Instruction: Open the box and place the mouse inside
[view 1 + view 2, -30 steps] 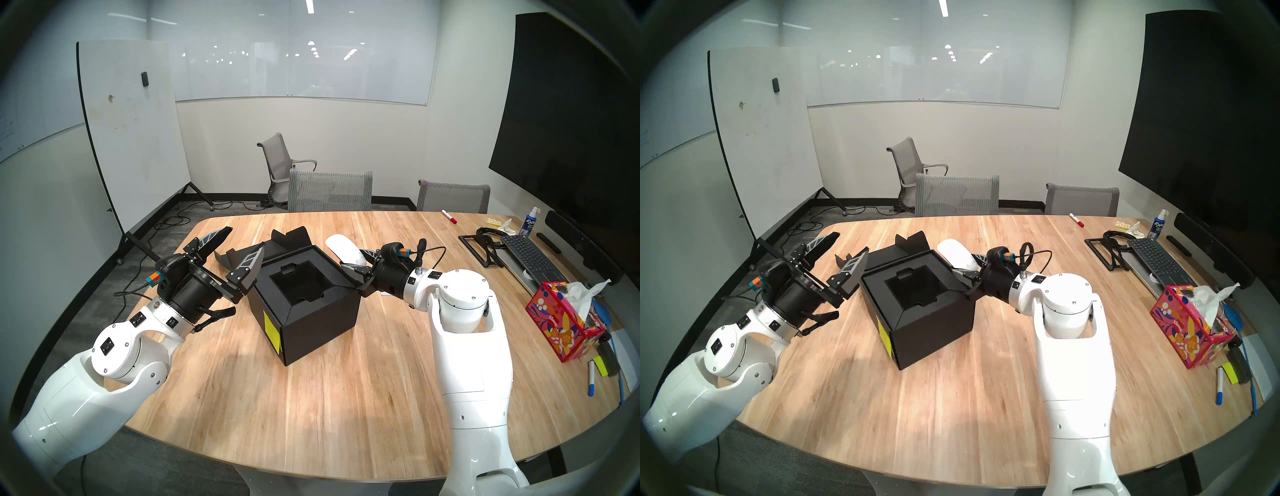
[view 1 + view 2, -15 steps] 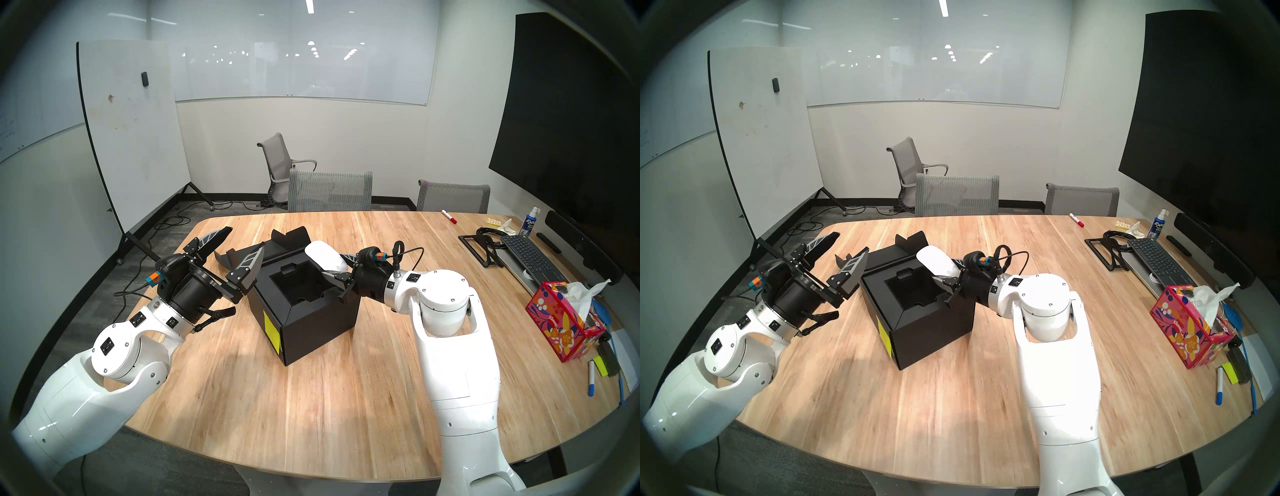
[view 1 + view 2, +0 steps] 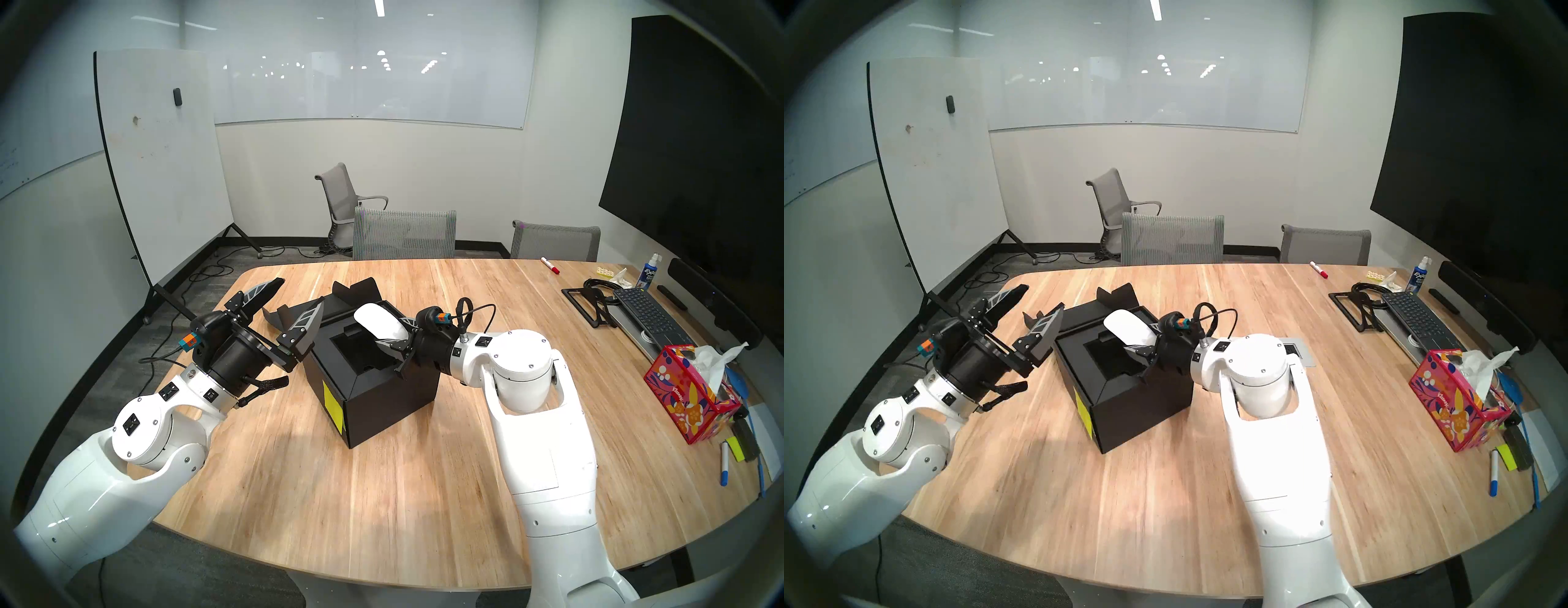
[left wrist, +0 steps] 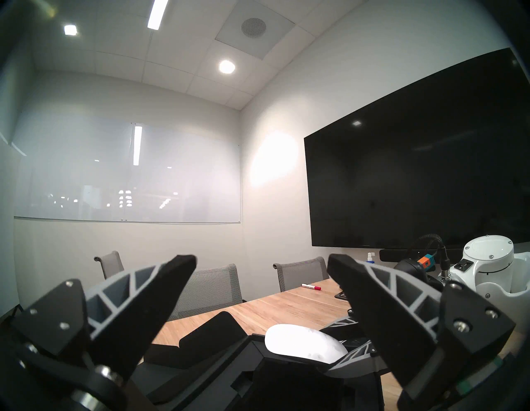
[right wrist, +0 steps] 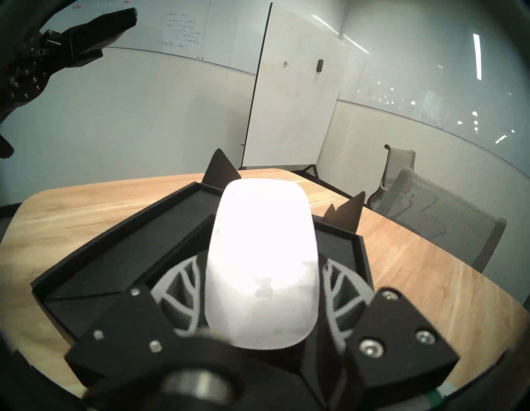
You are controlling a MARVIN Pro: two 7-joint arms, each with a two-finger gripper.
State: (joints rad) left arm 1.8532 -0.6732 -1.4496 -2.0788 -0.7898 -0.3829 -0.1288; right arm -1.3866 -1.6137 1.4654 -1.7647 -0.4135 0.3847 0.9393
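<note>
Mouse over the open box, not in yet

Right gripper [image 3: 392,337] squeezes the white mouse [image 3: 379,326] mid-frame, above the black box [image 3: 382,382] hole. Left gripper [image 3: 282,303], mid-left, is wide open w/ nothing. Next: go lower, then let go.

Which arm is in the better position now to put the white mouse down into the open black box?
The right. Its tool already grips the mouse above the open box. The left tool is open, empty and beside the box.
</note>
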